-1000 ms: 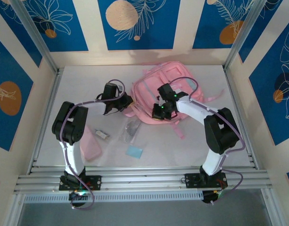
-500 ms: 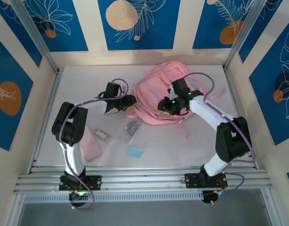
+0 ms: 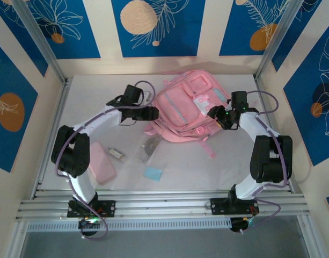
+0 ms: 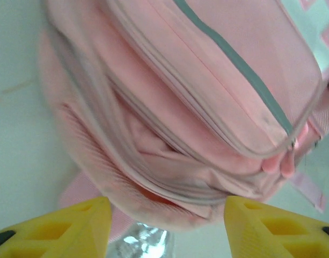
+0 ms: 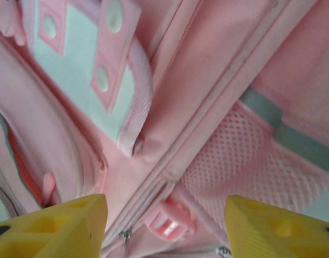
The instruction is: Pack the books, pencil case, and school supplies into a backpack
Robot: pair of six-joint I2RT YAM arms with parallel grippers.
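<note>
Left fingers [image 3: 152, 113]: spread roughly halfway, nothing between them. The left wrist view shows both yellow tips standing clear of the fabric ahead.

Right fingers [image 3: 214, 114]: likewise parted and empty, with pink fabric and a mesh pocket just beyond the tips.

Backpack [image 3: 187, 105]: lies flat on the bench [image 3: 245, 161] between the two sets of fingers, front pockets up. The left fingers are at its one edge and the right fingers at the opposite edge, each just beside it. A seam gapes slightly ahead of the left fingers. Whether that is the main opening cannot be told.

Unpacked items, all behind the left fingers, toward that arm's base:
- bag [image 3: 150, 148], clear, nearest to the fingers;
- clip [image 3: 116, 153], beside the bag;
- pad [image 3: 152, 173], light blue, further back;
- pencil case [image 3: 102, 164], furthest to the outer side, close to the left arm's lower link.

Governing relation: the pencil case's long axis runs roughly from the fingers back toward the base, slightly skewed. The left arm is plainly nearer to all four items. The right fingers are well apart from them, across the backpack.

Judgement: the next grasp falls to the right arm, on the backpack, while the left arm moves forward over the backpack.
</note>
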